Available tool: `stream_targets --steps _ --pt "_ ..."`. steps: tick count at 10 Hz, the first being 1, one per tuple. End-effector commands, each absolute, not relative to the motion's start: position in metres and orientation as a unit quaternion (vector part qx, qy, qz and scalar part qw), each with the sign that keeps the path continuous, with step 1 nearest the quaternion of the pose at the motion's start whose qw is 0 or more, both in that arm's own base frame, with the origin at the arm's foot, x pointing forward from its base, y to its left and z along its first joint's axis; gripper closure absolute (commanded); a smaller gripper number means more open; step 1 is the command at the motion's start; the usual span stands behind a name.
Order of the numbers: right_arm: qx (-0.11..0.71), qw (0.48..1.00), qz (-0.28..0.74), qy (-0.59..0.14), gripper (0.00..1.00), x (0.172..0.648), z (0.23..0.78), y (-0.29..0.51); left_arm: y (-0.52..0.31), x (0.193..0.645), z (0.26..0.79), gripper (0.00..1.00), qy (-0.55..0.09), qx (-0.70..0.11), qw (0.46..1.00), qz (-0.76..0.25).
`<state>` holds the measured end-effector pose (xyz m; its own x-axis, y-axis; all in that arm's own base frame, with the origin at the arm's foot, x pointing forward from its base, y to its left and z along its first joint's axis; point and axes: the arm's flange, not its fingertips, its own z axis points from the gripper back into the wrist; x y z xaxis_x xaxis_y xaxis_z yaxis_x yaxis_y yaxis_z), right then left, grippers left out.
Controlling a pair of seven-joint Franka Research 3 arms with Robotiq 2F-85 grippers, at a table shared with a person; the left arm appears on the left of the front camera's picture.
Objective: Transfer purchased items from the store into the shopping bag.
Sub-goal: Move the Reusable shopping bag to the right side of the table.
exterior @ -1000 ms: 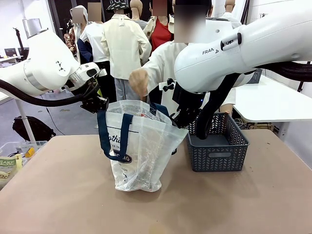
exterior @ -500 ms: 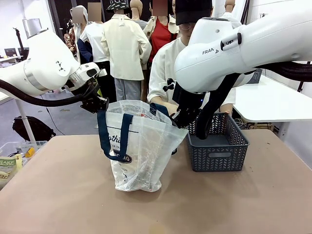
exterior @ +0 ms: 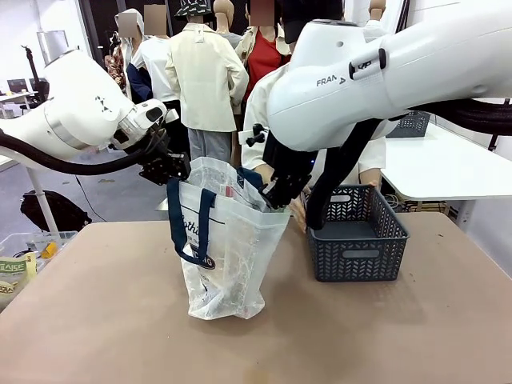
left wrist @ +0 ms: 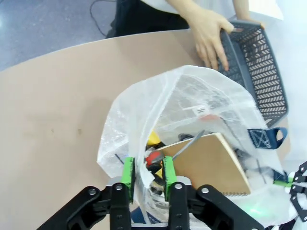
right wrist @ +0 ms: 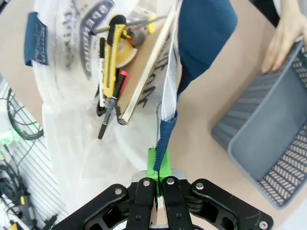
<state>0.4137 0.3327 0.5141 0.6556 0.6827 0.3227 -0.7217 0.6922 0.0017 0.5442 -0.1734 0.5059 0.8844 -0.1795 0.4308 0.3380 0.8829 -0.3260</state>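
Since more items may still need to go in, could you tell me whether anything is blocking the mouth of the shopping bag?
Nothing visible blocks it. The shopping bag is held open at its rim by the right tool; the notebook sits inside, below the rim.

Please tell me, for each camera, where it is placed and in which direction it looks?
Front: between the arms, facing across the table; the right arm holds the shopping bag beside the basket.
Left wrist: above the bag, looking down; left gripper jaws part-open around the rim, person's hand on basket.
Right wrist: looking down; right gripper shut on the bag's edge.
Shared: bag, basket.
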Motion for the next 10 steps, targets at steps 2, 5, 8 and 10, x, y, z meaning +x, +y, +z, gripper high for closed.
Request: stream_targets --steps 2,5,8,10 --pt "0.058 0.896 0.407 -0.166 1.00 0.423 0.509 0.348 -0.170 0.544 0.492 0.00 -0.195 -0.282 0.929 -0.137" --pt "0.064 0.889 0.421 -0.170 1.00 0.428 0.509 0.364 -0.169 0.547 0.469 0.00 -0.177 -0.350 0.911 -0.124" --pt "0.060 0.873 0.450 -0.177 1.00 0.429 0.510 0.388 -0.169 0.548 0.454 0.00 -0.173 -0.407 0.889 -0.121" --pt "0.059 0.856 0.483 -0.175 1.00 0.428 0.508 0.404 -0.170 0.547 0.452 0.00 -0.175 -0.416 0.884 -0.121"
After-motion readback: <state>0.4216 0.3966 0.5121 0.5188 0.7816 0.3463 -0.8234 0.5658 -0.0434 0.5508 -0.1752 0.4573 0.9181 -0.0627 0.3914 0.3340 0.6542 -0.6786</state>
